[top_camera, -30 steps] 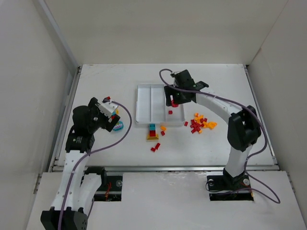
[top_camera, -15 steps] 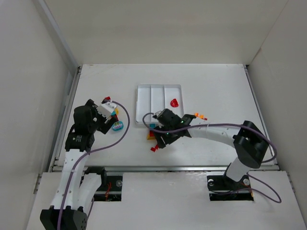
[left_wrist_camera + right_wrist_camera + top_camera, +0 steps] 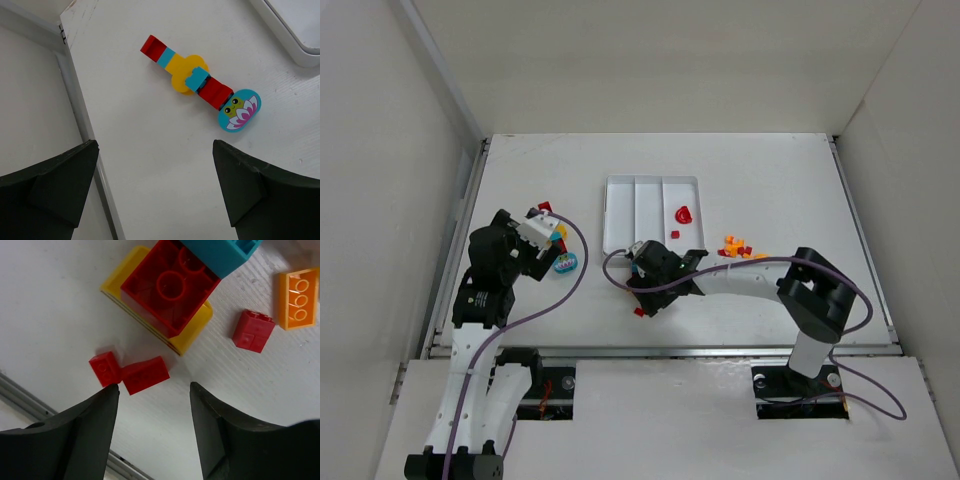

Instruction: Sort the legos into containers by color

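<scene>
Right wrist cam has two tiny red bricks (image 3: pixel 145 375) lying side by side on the table (image 3: pixel 60 300), right next to a chunky stack (image 3: pixel 170 290) of red on yellow with teal on top. A loose red brick (image 3: pixel 253 330) and an orange brick (image 3: pixel 299 301) sit nearby. The right gripper (image 3: pixel 152 387) is down low over that red pair, jaws partly apart and gripping nothing. From the top cam, the tray (image 3: pixel 620 215) has two red pieces (image 3: pixel 683 213) in its right compartment, with an orange-and-red pile (image 3: pixel 735 247) just right of it. The left gripper (image 3: pixel 154 145) is spread wide and holding nothing, above a multicolour chain (image 3: pixel 187 80) left of the tray.
</scene>
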`<state>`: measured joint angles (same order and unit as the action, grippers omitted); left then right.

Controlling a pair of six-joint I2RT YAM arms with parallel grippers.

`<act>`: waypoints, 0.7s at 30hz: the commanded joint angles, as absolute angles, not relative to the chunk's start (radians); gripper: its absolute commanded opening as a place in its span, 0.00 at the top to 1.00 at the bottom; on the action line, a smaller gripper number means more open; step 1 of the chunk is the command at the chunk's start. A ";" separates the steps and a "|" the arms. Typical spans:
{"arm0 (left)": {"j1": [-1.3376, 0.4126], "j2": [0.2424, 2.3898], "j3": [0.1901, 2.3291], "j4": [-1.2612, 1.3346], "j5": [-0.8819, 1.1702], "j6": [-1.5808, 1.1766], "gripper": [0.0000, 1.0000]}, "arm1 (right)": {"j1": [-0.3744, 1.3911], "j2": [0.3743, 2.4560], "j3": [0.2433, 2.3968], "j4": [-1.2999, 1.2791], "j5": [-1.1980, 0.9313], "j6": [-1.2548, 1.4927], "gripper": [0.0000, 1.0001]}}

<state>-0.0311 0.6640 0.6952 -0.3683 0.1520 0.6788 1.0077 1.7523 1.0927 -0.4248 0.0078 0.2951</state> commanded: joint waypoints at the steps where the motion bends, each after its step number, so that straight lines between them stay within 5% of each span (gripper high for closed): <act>1: -0.034 0.652 0.689 -0.365 0.150 0.653 0.03 | 1.008 1.781 1.101 -0.361 0.046 0.270 0.36; 12: -0.034 0.652 0.689 -0.365 0.150 0.653 0.03 | 1.008 1.810 1.091 -0.308 0.046 0.261 0.49; 21: -0.034 0.643 0.670 -0.365 0.132 0.678 0.02 | 1.008 1.760 1.036 -0.319 0.035 0.279 0.84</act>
<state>-0.0311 0.6556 0.6857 -0.3695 0.1383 0.6693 1.0077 1.7828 1.0779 -0.3195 0.0334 0.2676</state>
